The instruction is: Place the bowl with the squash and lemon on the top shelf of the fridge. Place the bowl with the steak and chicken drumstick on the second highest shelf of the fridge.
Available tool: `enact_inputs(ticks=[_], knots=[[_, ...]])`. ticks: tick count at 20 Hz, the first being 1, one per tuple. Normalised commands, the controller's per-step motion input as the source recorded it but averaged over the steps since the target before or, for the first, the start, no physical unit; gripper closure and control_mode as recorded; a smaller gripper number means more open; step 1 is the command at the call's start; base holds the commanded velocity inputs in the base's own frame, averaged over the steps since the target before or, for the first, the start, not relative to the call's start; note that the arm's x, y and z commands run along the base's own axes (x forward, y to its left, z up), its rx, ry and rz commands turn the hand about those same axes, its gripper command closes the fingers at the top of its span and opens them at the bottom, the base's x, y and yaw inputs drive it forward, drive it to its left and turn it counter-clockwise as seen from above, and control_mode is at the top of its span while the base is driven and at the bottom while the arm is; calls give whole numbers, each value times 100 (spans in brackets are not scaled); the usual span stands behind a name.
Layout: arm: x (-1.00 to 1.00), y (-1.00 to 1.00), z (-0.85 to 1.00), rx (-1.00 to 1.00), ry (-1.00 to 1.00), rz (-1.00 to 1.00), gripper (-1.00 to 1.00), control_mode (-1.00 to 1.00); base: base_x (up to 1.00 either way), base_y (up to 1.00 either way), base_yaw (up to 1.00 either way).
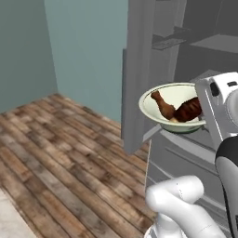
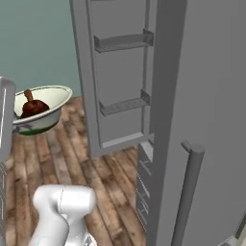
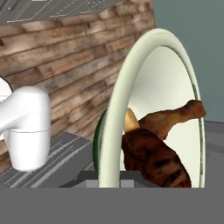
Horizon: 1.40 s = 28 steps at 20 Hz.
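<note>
Bowl of meat held aloft before the open fridge (image 2: 202,96).

From left to right: wooden floor (image 1: 56,153); open fridge door (image 1: 139,69) with its door bins (image 2: 122,42); the bowl with the steak and chicken drumstick (image 1: 174,108), raised clear of the floor just beside the door and in front of the fridge interior. The chicken drumstick (image 1: 162,106) lies left of the steak (image 1: 189,110), touching it. The pincer (image 3: 109,177) is clenched on the bowl's rim, seen in the hand view.
</note>
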Motion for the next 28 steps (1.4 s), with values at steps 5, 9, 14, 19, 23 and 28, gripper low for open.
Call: enact_inputs(ticks=[5,9,14,19,23,28], knots=[[0,0,0,0,0,0,100,100,3,11,-99],[0,0,0,0,0,0,100,100,-7,4,-88],[0,0,0,0,0,0,100,100,4,42,-90],[0,0,0,0,0,0,100,100,7,100,-46],[0,0,0,0,0,0,100,100,-14,100,-27],[0,0,0,0,0,0,100,100,18,100,-34]])
